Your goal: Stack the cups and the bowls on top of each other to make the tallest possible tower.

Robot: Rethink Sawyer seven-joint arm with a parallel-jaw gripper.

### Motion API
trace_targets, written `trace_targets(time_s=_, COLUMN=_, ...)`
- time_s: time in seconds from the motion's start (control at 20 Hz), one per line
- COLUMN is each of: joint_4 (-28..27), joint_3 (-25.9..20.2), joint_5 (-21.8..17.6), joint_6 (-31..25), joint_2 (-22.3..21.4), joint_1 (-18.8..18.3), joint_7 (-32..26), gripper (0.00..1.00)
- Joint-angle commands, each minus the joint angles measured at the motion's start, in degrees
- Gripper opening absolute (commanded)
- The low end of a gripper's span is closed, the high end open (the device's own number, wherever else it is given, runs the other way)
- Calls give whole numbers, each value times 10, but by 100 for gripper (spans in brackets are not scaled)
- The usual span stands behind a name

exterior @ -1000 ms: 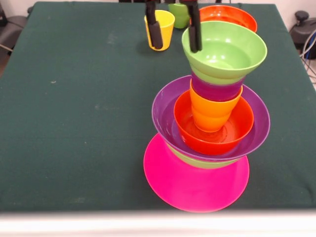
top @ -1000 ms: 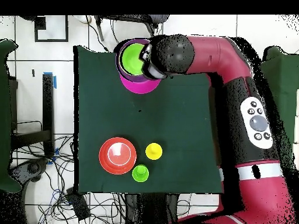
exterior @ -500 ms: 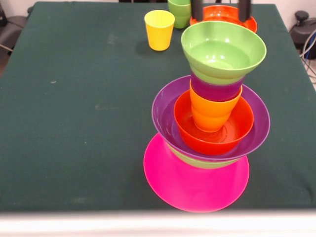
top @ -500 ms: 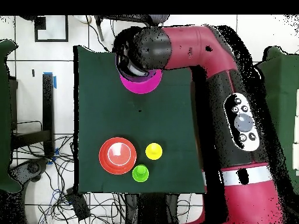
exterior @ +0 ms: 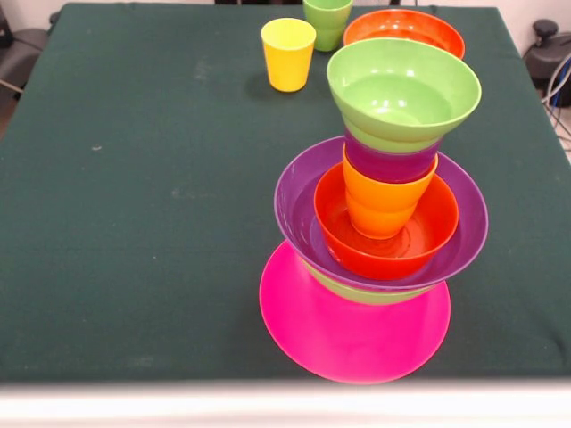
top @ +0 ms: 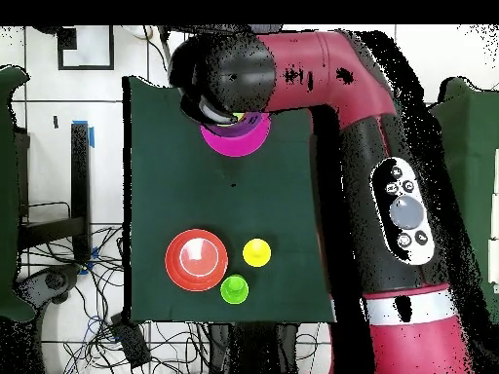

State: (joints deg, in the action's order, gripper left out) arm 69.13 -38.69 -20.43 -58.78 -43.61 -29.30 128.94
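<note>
Tower [exterior: 379, 214] of glossy bowls and cups stands near the front edge of the green surface [exterior: 134, 178] in the front view, somewhat right of centre. Its base is the wide pink plate [exterior: 352, 330], on which a light green bowl [exterior: 361, 292] shows only as a thin edge under the wide purple bowl [exterior: 299, 201]. Inside the purple bowl sits an orange-red bowl [exterior: 428, 236], and an orange cup [exterior: 379, 205] stands in that. A purple cup [exterior: 388, 163] rests on the orange cup, and a light green bowl [exterior: 401, 94] sits upright on top, open side up. Away from the tower, at the far side of the surface in the front view, a yellow cup [exterior: 288, 53] stands upright on its own; just beside it to the right is a light green cup [exterior: 326, 20], and right of that a second orange-red bowl [exterior: 403, 27], partly hidden behind the tower's top bowl. In the overhead view these three lie together well apart from the tower: the orange-red bowl [top: 197, 259], the yellow cup [top: 256, 253] and the green cup [top: 234, 289]. There the red and black arm [top: 370, 156] reaches across the surface, and its dark wrist covers most of the tower, leaving part of the pink rim [top: 234, 146] showing. The end effector itself is hidden beneath the wrist, and the front view shows none of it, so I cannot tell whether it is spread or pressed together.
</note>
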Motion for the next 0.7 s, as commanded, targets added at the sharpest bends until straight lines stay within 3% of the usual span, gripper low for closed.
trace_targets(time_s=0.05, joint_4=66, joint_3=37, joint_5=1, joint_6=-21, joint_2=2, joint_1=-15, joint_7=-35, gripper=100)
trace_targets(time_s=0.7, joint_4=174, joint_3=49, joint_5=-1, joint_6=33, joint_2=-36, joint_1=-50, joint_7=-19, gripper=100)
